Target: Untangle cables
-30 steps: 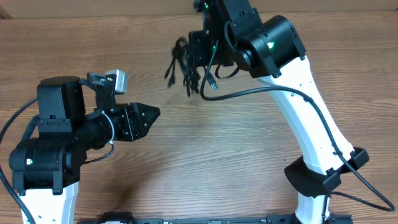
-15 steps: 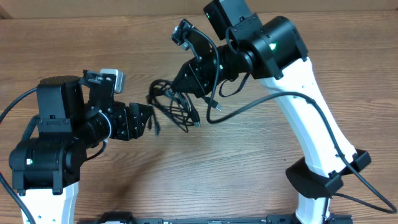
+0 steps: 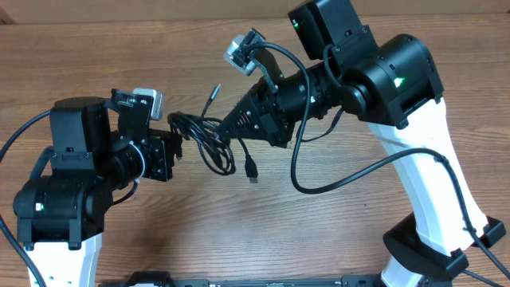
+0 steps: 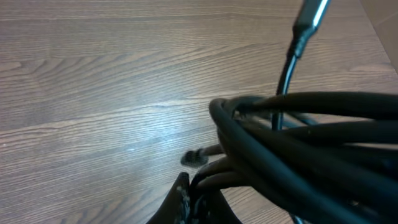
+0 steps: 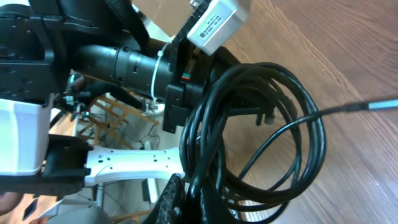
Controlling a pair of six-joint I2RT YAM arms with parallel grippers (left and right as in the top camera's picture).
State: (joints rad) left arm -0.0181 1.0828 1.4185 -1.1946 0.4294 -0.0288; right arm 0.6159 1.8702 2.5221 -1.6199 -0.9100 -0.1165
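Tangle of thin black cables (image 3: 209, 143) hangs in the middle of the overhead frame, strung between the two tools above the brown wood-grain table (image 3: 96, 48). The right gripper (image 3: 233, 127) comes in from the upper right with its jaws pressed together on the right side of the coil; its wrist view shows several strands running down into the fingertips at the bottom edge. The left gripper (image 3: 174, 150), at centre left, is also pressed together. In its wrist view the strands crowd the lower right of the frame and seem to run into the fingertips, though so little of the fingers shows that I would not swear which strand is pinched.

One silver-tipped plug (image 3: 213, 89) sticks up toward the top of the frame, and a second dark plug end (image 3: 252, 172) dangles below the coil.

These cords look light, limp and somewhat springy, so loops will probably slide and tighten if pulled hard. A sounder hold is likely close behind a free plug, where one strand can be drawn out through the loops, not across the whole bundle.
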